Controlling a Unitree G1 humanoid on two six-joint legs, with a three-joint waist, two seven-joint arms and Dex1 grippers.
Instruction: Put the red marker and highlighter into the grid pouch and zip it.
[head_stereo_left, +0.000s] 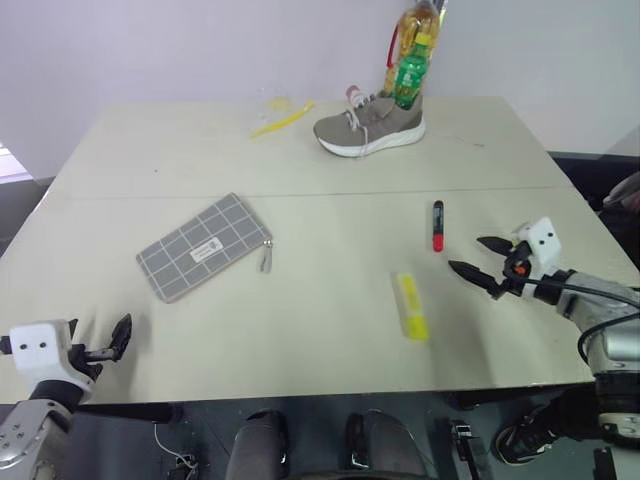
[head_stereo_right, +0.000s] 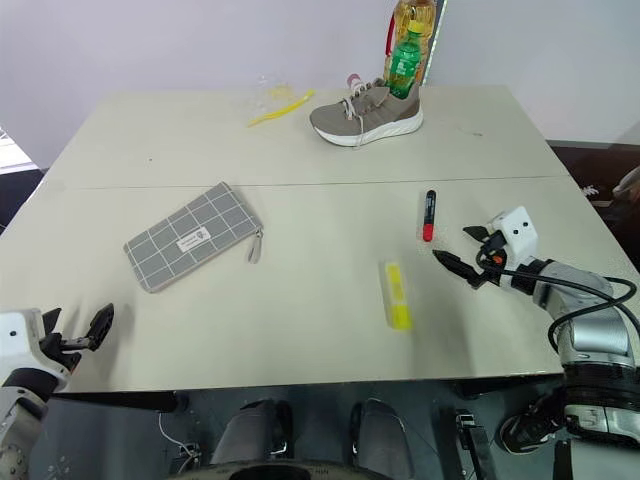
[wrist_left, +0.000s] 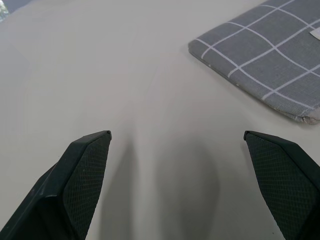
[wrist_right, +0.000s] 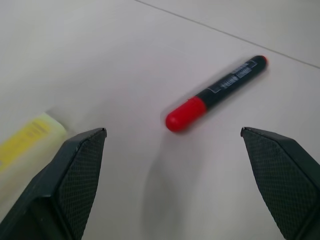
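The red marker (head_stereo_left: 437, 225) lies on the beige table right of centre, black end away from me, red cap toward me (wrist_right: 216, 93). The yellow highlighter (head_stereo_left: 411, 305) lies nearer the front edge, a little left of the marker. The grid pouch (head_stereo_left: 204, 246) rests flat at centre left, its zipper pull (head_stereo_left: 266, 258) at its right corner. My right gripper (head_stereo_left: 483, 258) hovers open just right of the marker and highlighter, pointing at them, nothing between its fingers. My left gripper (head_stereo_left: 113, 342) stands open at the front left corner, short of the pouch (wrist_left: 270, 60).
A grey sneaker (head_stereo_left: 370, 124) with bottles (head_stereo_left: 412, 62) standing in it sits at the back of the table. A thin yellow strip (head_stereo_left: 281, 120) lies to the sneaker's left. The table's front edge (head_stereo_left: 320, 388) runs just behind my left gripper.
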